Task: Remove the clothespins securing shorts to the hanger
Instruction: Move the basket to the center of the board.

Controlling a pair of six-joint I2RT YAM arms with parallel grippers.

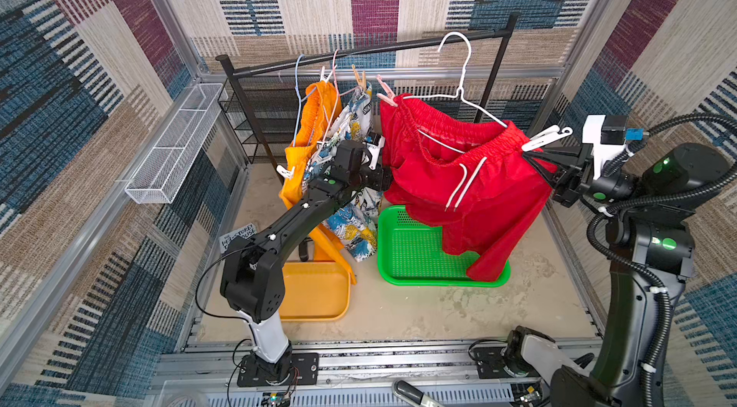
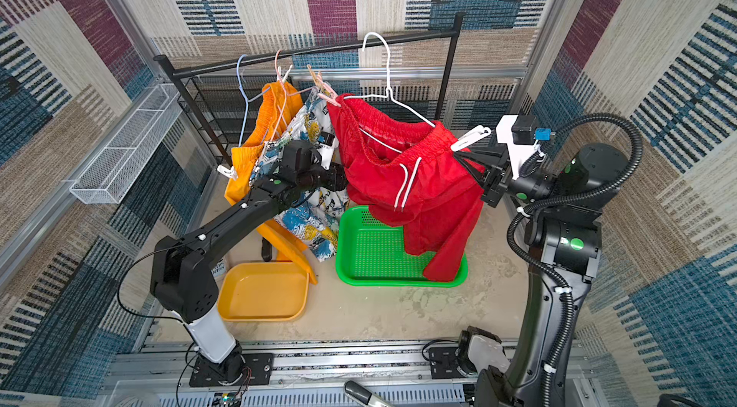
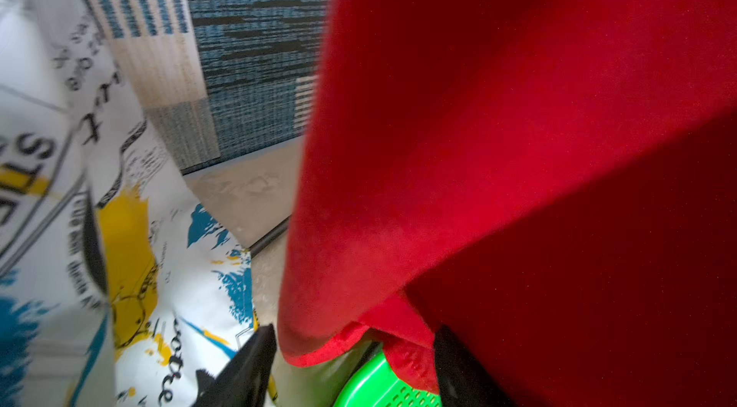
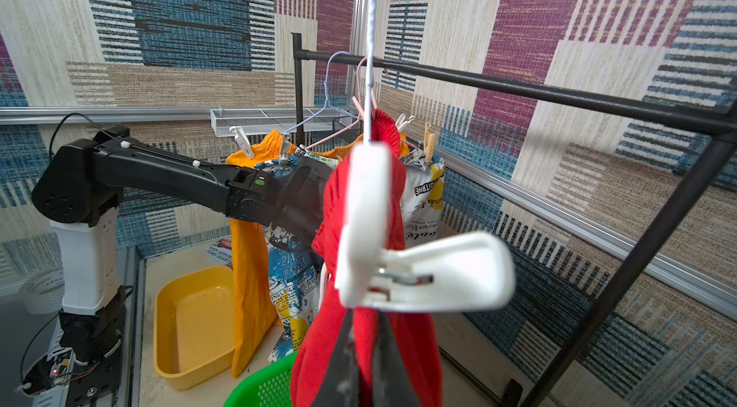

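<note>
Red shorts (image 1: pixel 450 170) hang from a white hanger (image 1: pixel 462 82) held up in front of the rail, not hooked on it. A white clothespin (image 1: pixel 546 138) (image 4: pixel 422 269) clamps their right waist end and a pink clothespin (image 1: pixel 385 95) the left end. My right gripper (image 1: pixel 534 158) (image 4: pixel 365 317) is shut on red cloth just under the white clothespin. My left gripper (image 3: pixel 355 337) is open at the shorts' left side, with the red hem hanging between its fingers (image 3: pixel 247 365). Orange shorts (image 1: pixel 315 114) and printed shorts (image 1: pixel 355 221) hang further left, pinned with a white clothespin (image 1: pixel 286 173) and a tan clothespin (image 1: pixel 361 78).
A green basket (image 1: pixel 414 261) sits on the floor under the red shorts, with a yellow tray (image 1: pixel 315 293) to its left. The black rack rail (image 1: pixel 359 52) spans the back. A white wire basket (image 1: pixel 175 146) hangs on the left wall.
</note>
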